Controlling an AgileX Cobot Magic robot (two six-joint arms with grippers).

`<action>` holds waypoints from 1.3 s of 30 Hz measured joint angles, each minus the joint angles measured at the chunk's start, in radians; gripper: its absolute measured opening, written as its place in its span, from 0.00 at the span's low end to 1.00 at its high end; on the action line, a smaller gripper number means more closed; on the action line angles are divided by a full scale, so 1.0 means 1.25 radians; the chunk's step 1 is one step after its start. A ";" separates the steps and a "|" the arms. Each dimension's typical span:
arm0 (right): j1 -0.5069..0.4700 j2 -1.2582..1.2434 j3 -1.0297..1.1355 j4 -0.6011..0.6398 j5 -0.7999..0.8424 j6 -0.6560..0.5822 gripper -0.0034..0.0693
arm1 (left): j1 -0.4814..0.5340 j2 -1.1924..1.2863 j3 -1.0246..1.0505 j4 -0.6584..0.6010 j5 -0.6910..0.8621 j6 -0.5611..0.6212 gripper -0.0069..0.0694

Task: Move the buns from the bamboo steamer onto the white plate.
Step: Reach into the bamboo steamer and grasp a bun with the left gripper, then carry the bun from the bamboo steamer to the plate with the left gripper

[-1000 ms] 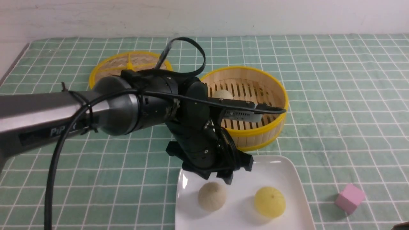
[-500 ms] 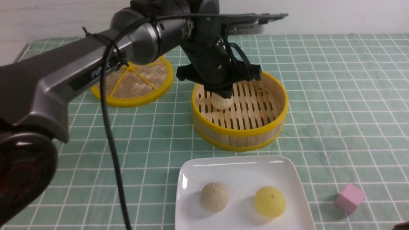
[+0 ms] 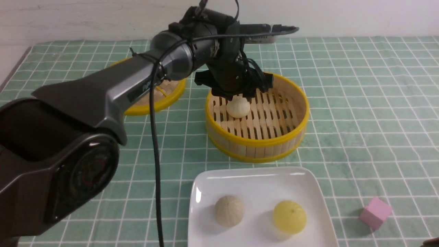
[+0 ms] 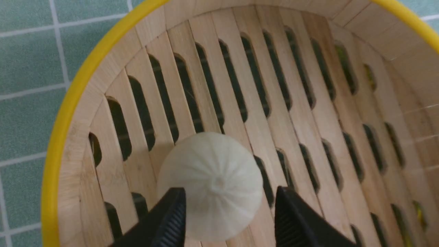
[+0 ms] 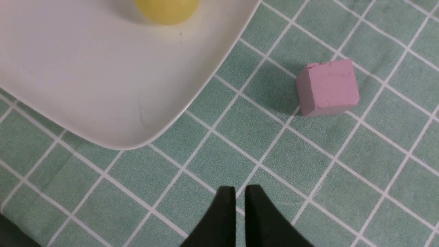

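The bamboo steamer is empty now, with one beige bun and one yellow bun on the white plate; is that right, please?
Not quite: the bamboo steamer is not empty. The left wrist view shows a whitish bun on its slatted floor, between the fingers of the open left gripper. The white plate does hold one beige bun and one yellow bun.

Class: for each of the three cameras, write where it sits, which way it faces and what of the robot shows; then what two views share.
Front: between the arms, facing forward; left arm reaches over the bamboo steamer.
Left wrist: looks down into the steamer; left gripper straddles a pale bun.
Right wrist: looks down at white plate corner, pink cube; right gripper tips.
Shared: front and left wrist both show that bun.
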 joint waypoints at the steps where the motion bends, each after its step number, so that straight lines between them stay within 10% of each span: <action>1: 0.000 0.000 0.000 0.000 0.000 0.000 0.15 | 0.000 0.010 0.000 0.003 -0.005 0.000 0.59; 11: 0.000 0.000 0.000 0.000 0.000 0.000 0.16 | 0.000 0.007 -0.029 -0.012 0.087 0.000 0.13; 26: 0.000 -0.001 0.000 0.000 0.001 0.000 0.19 | 0.000 -0.461 0.047 -0.013 0.340 0.080 0.13; 39: 0.000 -0.001 0.000 0.000 0.000 0.000 0.20 | -0.123 -0.659 0.813 -0.291 0.079 0.081 0.13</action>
